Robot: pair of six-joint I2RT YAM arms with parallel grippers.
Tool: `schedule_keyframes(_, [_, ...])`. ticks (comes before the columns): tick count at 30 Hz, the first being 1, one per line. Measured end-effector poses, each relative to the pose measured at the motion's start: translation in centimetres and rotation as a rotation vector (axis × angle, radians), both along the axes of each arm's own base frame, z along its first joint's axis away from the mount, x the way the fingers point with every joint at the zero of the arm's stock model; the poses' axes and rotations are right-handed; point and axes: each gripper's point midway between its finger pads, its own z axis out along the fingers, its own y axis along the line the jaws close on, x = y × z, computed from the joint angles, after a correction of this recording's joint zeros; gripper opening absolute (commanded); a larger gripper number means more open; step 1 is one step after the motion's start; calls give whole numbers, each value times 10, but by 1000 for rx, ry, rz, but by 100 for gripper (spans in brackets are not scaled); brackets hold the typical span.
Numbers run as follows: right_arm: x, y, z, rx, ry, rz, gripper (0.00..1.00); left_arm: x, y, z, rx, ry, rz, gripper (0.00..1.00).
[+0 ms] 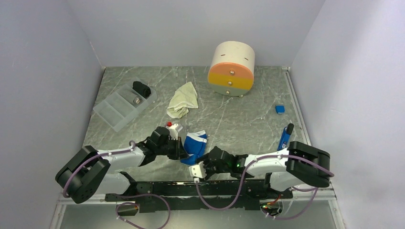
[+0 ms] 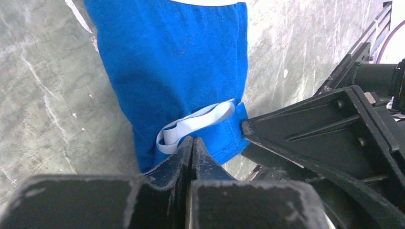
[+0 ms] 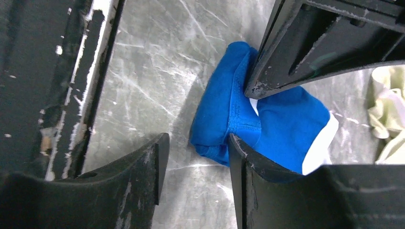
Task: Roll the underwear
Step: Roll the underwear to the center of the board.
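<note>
The royal blue underwear with white trim lies on the marble table between my two grippers, its near end folded over. My left gripper is shut, and its tips pinch the folded near edge of the blue cloth beside a loop of white trim. My right gripper is open. One of its fingers touches the blue fold, and bare table shows between the jaws. The pale cream underwear lies crumpled farther back and also shows in the right wrist view.
A round cream-and-orange drawer unit stands at the back. A clear tray at the left holds a black bundle. A small blue block and a blue tool lie at the right. A black rail runs along the near edge.
</note>
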Motion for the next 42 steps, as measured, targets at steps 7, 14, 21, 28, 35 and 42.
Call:
schedule_keyframes(7, [12,5,2,-25,-137,10,54,1,-1,0,3,-1,-5,5])
schedule_keyframes(14, [10,16,14,22,-196,22,43,2,-2,-1,10,5,-8,5])
schedule_keyframes(21, [16,19,-7,-28,-170,-49,29,3,-1,-1,24,9,-9,5])
schedule_keyframes(28, [18,19,-6,17,-147,-109,17,4,0,-1,49,6,-16,5])
schedule_keyframes(35, [22,21,-3,56,-114,-170,2,9,2,5,39,1,19,53])
schedule_keyframes(42, [30,21,0,150,64,-274,1,46,31,40,-41,-28,226,74])
